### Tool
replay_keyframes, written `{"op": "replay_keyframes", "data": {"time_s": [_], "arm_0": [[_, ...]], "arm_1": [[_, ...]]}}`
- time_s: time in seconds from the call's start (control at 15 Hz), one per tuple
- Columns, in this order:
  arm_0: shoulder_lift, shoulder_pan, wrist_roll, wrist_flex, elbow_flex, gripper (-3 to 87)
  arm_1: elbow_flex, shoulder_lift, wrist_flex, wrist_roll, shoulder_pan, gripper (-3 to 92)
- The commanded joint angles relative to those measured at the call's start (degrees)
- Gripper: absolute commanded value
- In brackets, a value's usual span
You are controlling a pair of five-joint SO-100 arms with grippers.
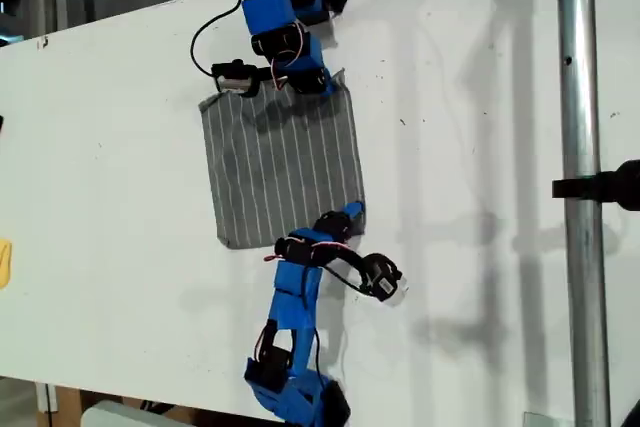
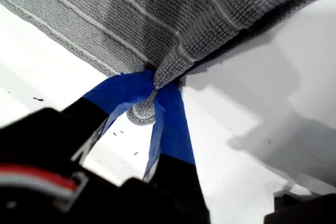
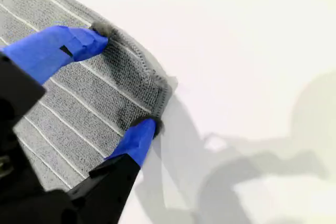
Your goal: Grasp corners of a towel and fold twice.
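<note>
— Towel point(image 1: 285, 162) first: where is it?

— It lies flat and open in the middle of the white table point(image 1: 120, 147). In the exterior view one blue arm reaches it from the top edge and another from the bottom edge.

— What is my first gripper point(image 2: 155, 90) doing?

— Its claw is pressed together on one corner point(image 2: 140, 113). The grey tip pokes out between the blue tips, and the cloth looks pulled up a bit there.

— And my second gripper point(image 3: 126, 82)?

— Its claw is spread wide around another corner point(image 3: 160, 85). One tip sits on top of the cloth and the other is at the edge. It is not pinching yet.

— So how much is done?

— Not much, I think. One corner is held and one is not. No fold shows, so both folds are left.

— Any words to read?

— None on the towel, the arms or the table
</note>
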Motion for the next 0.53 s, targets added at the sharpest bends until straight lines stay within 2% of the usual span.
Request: {"op": "replay_keyframes", "data": {"time_s": [0.0, 0.13, 0.33, 0.4, 0.47], "arm_0": [[-2.02, 1.23, -3.52, 2.20, -1.58, 27.5], [-3.25, 1.05, -4.48, 4.04, -1.58, 21.8], [-3.25, 0.79, -5.27, 5.54, -1.67, 1.5], [-3.25, 0.88, -5.80, 6.06, -1.67, -2.8], [-3.25, 1.14, -5.98, 6.33, -1.58, -2.9]], "arm_1": [[-0.26, 1.85, -0.35, -0.35, -0.53, -0.2], [-0.26, 1.85, -0.35, -0.62, -0.26, -0.2], [-0.26, 1.93, -0.18, -0.62, -0.09, -0.2], [-0.26, 1.93, -0.18, -0.62, -0.26, -0.2], [-0.26, 1.93, -0.18, -0.62, -0.26, -0.2]]}}
